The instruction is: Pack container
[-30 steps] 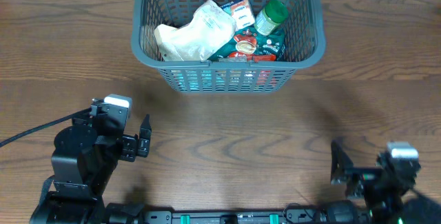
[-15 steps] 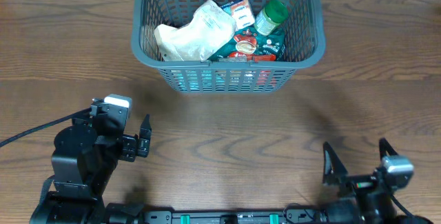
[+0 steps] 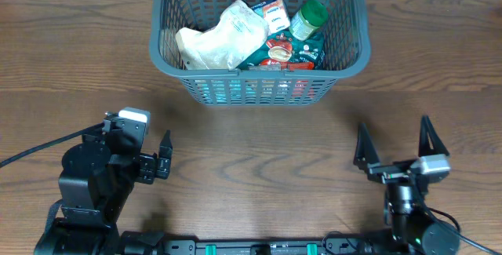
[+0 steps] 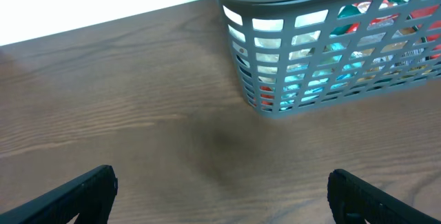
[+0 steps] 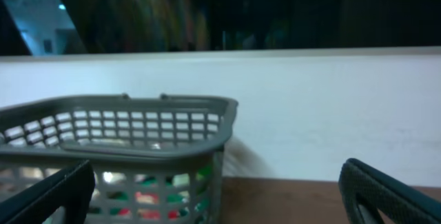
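Right gripper swung upright since a second ago, fingers spread wide, empty; left gripper open too, empty; we put the container ahead of both, long axis crosswise, neither arm clearly nearer.

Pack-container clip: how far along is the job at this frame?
Looks done or nearly: the container holds a white bag, a green-capped bottle and red-and-teal packets. Nothing is in hand: left gripper and right gripper are both open and empty, apart from the container. Left: no loose item shows on the table, so probably nothing.
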Tool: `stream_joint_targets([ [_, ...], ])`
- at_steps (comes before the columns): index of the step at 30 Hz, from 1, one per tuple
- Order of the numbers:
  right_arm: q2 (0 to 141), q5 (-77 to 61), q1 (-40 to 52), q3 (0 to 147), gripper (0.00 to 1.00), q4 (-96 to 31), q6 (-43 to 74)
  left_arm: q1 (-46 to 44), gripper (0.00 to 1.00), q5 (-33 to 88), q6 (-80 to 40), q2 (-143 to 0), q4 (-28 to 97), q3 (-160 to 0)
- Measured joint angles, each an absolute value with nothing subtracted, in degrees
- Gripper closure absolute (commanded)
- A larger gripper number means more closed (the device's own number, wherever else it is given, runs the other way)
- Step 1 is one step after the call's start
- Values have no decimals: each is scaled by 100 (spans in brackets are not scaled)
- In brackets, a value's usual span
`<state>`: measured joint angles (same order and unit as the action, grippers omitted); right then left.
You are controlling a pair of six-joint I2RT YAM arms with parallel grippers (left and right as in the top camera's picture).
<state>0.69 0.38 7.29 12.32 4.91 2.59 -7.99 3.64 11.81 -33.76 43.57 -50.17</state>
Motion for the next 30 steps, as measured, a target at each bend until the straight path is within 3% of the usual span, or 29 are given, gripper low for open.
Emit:
stream_joint_targets([
  [9,69,237,729,176,1,1164,-119,-799,2,364,1179,-3376,4355,-5017],
  [19,73,252,729,40,1,-375,-239,-799,1,364,1179,-3376,4355,-5017],
  [30,69,237,729,40,1,-375,-239,-799,1,364,1179,-3376,4355,-5017],
])
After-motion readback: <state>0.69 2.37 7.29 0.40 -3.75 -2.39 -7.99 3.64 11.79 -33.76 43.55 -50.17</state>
